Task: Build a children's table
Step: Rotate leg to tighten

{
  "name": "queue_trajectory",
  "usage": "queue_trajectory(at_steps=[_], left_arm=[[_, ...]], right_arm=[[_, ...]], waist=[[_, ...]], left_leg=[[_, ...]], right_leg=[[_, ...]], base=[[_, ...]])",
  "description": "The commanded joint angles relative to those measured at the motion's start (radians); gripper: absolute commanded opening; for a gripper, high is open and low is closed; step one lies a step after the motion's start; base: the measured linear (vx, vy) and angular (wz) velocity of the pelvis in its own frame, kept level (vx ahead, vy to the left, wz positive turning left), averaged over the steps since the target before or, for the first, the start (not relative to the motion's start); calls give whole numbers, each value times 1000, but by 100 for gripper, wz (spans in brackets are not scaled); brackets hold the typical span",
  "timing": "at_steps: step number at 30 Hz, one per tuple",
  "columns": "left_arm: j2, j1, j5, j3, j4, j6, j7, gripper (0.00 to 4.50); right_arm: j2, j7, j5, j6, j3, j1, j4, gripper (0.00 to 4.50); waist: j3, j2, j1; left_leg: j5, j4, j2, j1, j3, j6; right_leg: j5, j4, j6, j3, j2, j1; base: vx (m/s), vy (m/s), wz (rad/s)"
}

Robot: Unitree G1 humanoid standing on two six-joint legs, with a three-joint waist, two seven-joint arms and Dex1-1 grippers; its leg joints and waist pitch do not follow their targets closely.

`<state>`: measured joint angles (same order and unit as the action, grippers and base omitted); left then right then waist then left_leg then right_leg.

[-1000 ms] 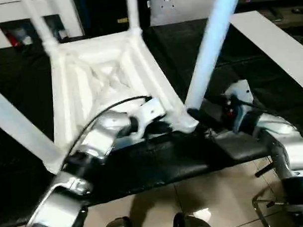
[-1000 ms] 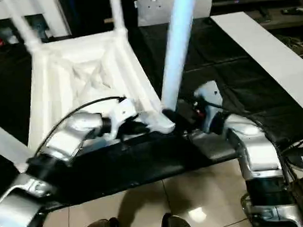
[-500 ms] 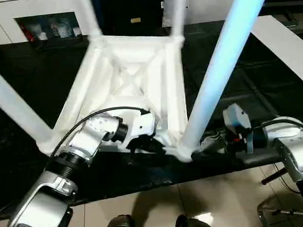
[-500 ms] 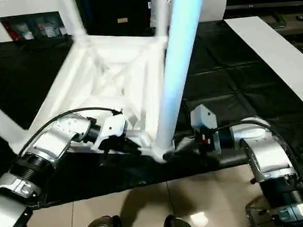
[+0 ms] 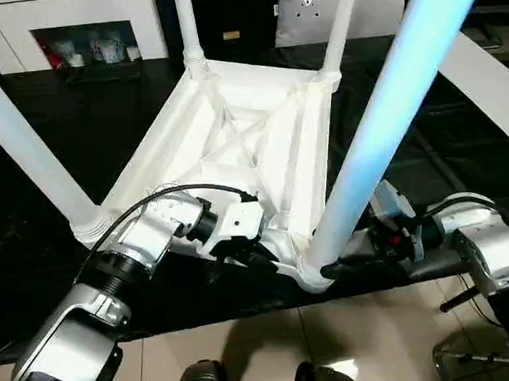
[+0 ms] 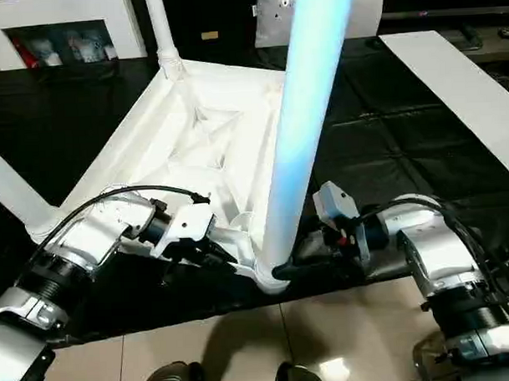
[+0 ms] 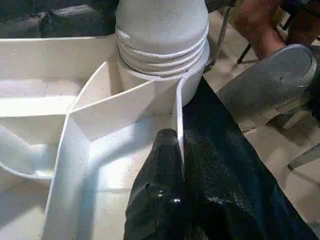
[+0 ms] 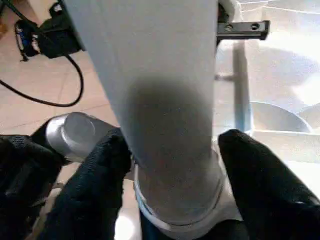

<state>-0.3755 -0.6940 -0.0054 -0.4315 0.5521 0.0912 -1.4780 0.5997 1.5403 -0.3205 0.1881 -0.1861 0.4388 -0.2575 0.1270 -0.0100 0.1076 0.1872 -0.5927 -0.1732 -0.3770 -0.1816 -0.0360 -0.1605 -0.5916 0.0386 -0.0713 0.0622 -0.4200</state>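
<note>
Right gripper (image 8: 172, 165) straddles the base of the nearest leg (image 5: 378, 144) at its corner socket (image 5: 311, 268), fingers (image 8: 260, 180) either side; whether they press it cannot be told. Left gripper (image 7: 180, 165) is shut on the thin rim wall (image 7: 178, 107) of the inverted top (image 5: 236, 149), beside that socket. The white children's table lies upside down at the near edge of the black-covered table (image 5: 52, 147), four legs standing in its sockets. Judged step: seating this leg. Next calls for a firm grip and a press or twist home. Both forearms reach in low and level.

Black table cover (image 5: 61, 155) spans the work surface. Beige floor tiles (image 5: 377, 337) lie below its near edge. White cabinet (image 5: 82, 29) stands behind it.
</note>
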Motion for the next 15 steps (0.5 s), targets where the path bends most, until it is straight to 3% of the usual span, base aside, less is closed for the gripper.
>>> queue_trajectory(at_steps=[1,9,10,12,15], left_arm=[[7,-24,-2,-19,-10,25,-44,0],[2,-11,-19,-4,-32,-25,-37,0],[4,-5,-24,14,-48,-81,0,0],[7,3,-29,36,-69,-152,49,0],[15,17,-10,60,-118,-257,146,0]], right_arm=[[1,27,-9,5,-8,11,-6,268],[-13,12,-49,71,-3,-11,23,211],[-34,-30,-80,114,19,-29,52,207],[-61,-89,-101,148,44,-50,80,199],[-123,-268,-57,189,73,-47,76,197]], waist=[[-87,26,-6],[-83,21,-3],[-81,14,-2],[-79,11,-2],[-71,10,-13]], left_leg=[[65,57,-61,13,15,147],[69,59,-63,14,17,143],[73,60,-63,14,18,138],[79,61,-65,11,20,129],[137,68,-60,15,20,90]], right_leg=[[-237,59,218,54,91,61],[-247,62,221,54,92,59],[-245,62,224,54,92,59],[-235,61,232,54,93,60],[-331,75,211,53,92,58]], base=[[0,0,0],[0,0,0],[0,0,0],[0,0,0],[0,0,0]])
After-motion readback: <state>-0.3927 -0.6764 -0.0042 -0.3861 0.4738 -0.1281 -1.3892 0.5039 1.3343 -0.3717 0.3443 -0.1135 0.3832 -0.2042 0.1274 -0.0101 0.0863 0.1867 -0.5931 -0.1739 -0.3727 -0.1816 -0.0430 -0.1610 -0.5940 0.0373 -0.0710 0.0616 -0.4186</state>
